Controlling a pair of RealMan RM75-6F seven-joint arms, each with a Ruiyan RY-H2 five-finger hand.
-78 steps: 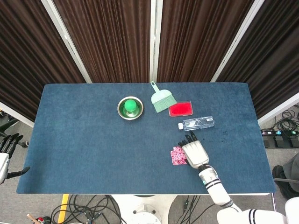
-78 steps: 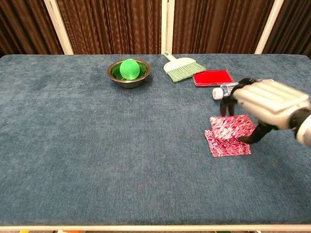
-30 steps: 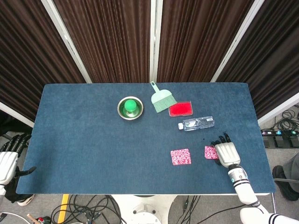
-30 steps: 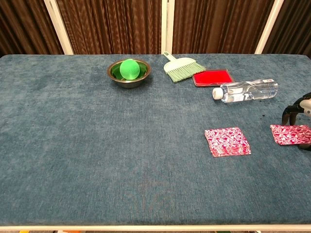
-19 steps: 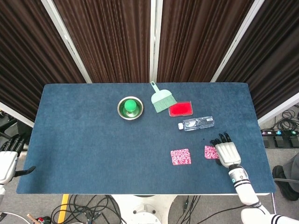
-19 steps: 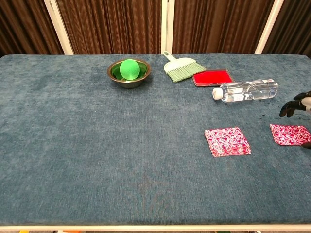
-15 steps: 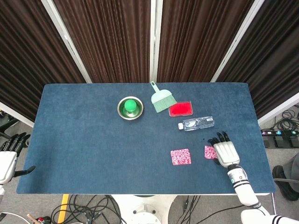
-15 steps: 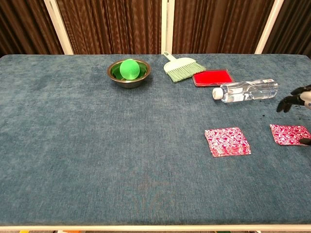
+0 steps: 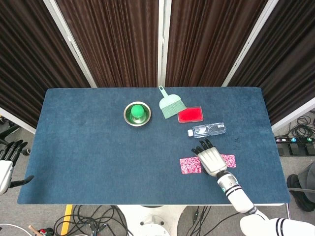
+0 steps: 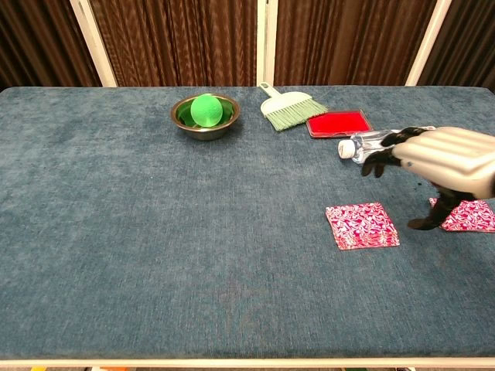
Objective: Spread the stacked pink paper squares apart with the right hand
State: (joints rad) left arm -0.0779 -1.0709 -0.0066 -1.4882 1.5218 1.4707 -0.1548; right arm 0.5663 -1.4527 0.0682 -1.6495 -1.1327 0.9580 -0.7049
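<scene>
Two pink squares (image 10: 362, 226) (image 10: 469, 216) are laid apart on the worktop (image 10: 155, 232), no overlap seen. Right hand (image 10: 442, 157) is held above the gap, fingers spread, nothing gripped. Spreading not yet done; left square likely next.

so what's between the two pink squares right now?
The right hand hangs above the gap between the left square and the right square; chest view shows bare cloth beneath.

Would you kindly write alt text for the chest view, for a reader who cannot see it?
The right hand hovers open between two separated pink paper squares on a blue table. Behind lie a water bottle, red tray, brush and bowl.
</scene>
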